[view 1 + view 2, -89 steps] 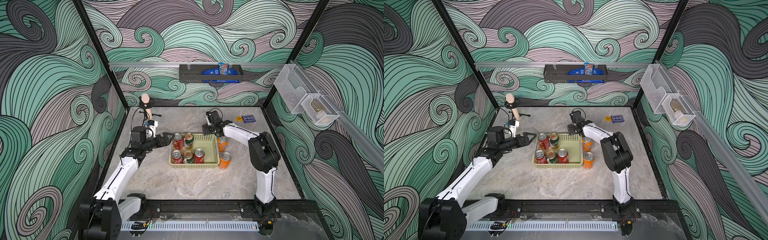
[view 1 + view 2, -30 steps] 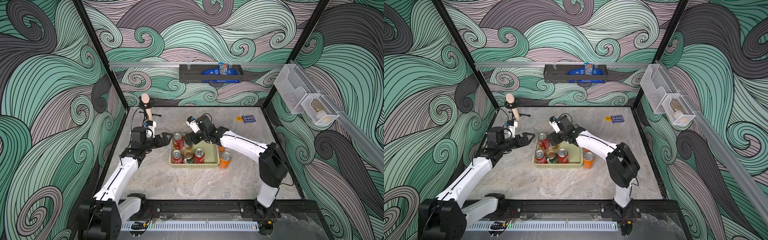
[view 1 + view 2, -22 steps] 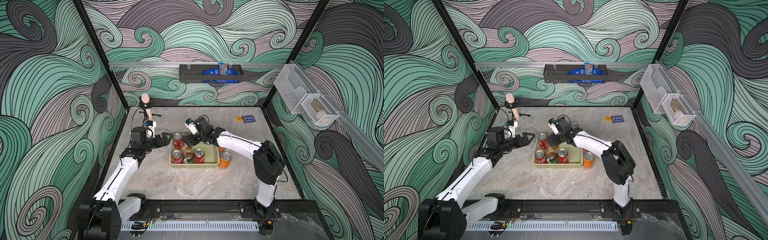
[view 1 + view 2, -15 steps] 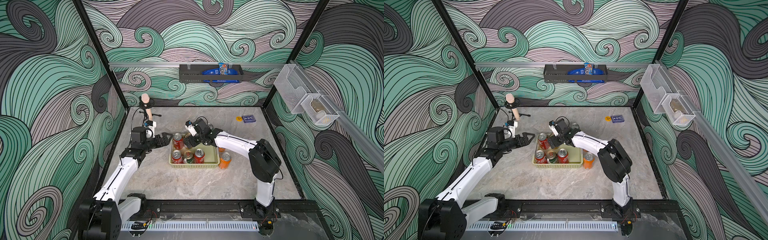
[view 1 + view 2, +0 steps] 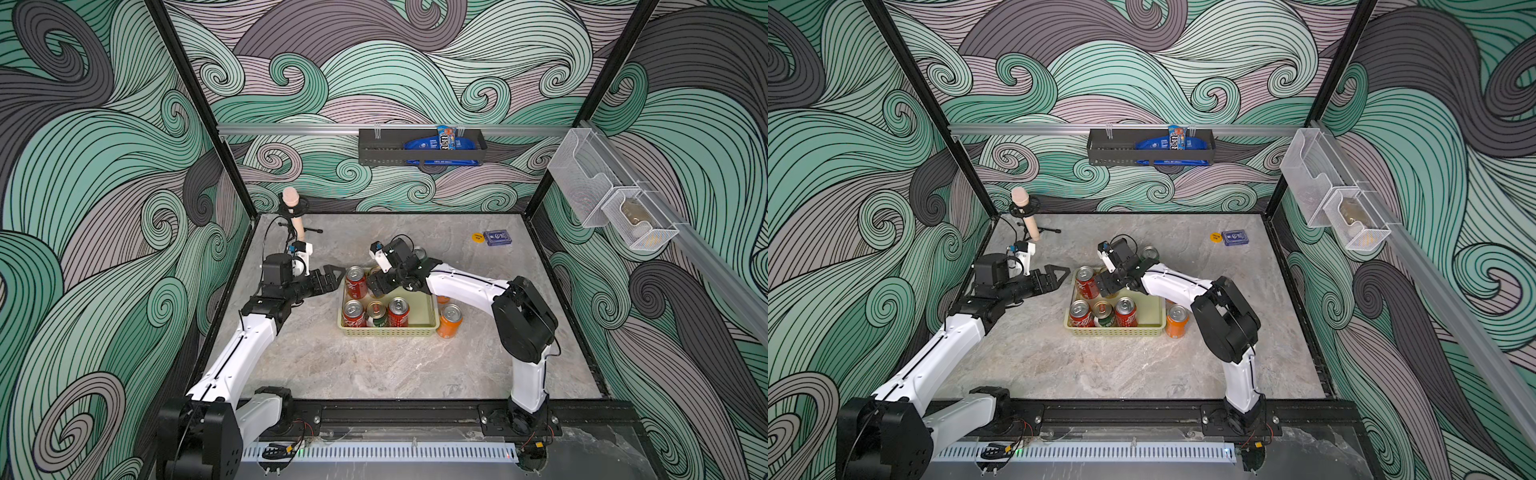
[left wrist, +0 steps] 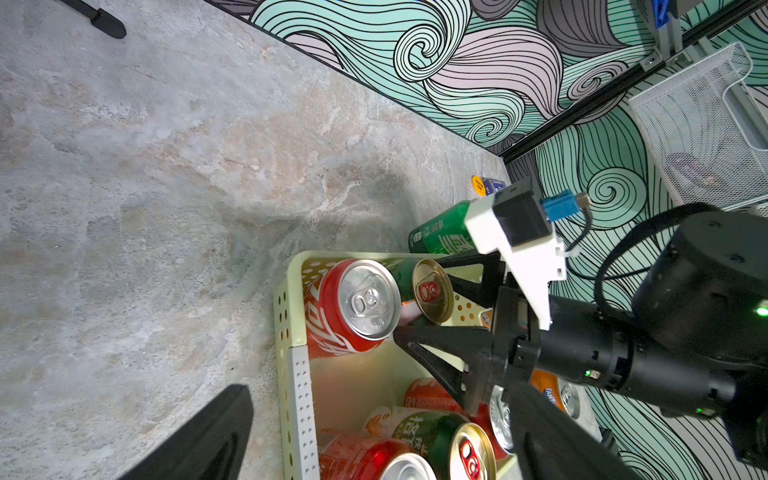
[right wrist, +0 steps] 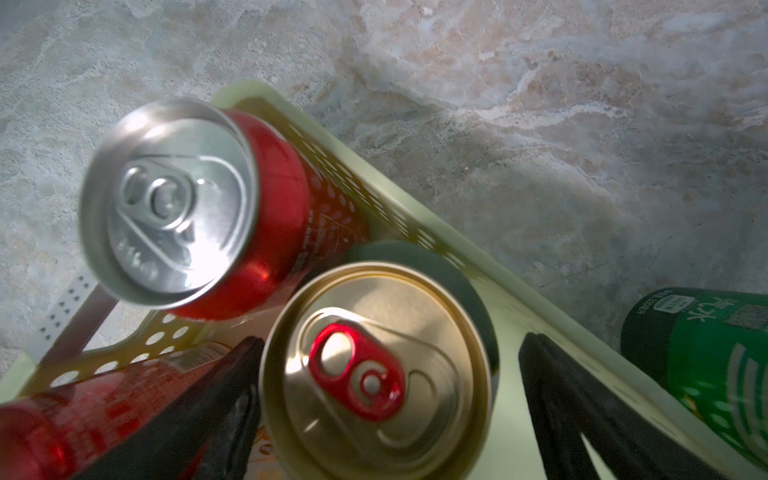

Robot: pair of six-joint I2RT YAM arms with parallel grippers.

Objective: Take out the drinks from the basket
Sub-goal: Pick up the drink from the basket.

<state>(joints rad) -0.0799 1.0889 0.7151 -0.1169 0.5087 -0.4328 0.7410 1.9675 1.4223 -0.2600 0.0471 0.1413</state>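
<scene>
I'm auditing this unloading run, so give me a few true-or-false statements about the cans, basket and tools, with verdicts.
1. An orange can stands on the table outside the basket. True.
2. The left tool grips a red can. False: it is open and empty, beside the basket.
3. The right tool's fingers straddle the gold-topped can. True.
4. The basket is empty. False: five cans show inside.

Pale yellow-green perforated basket [image 5: 390,332] holds 5 upright drinks: 3 red cans [image 5: 356,283], 2 dark green cans [image 5: 376,314] with gold tops. On the surface [image 5: 374,365] just beside it stand 2 orange cans [image 5: 450,322]; 1 bright green can [image 5: 1149,252] stands behind.
</scene>
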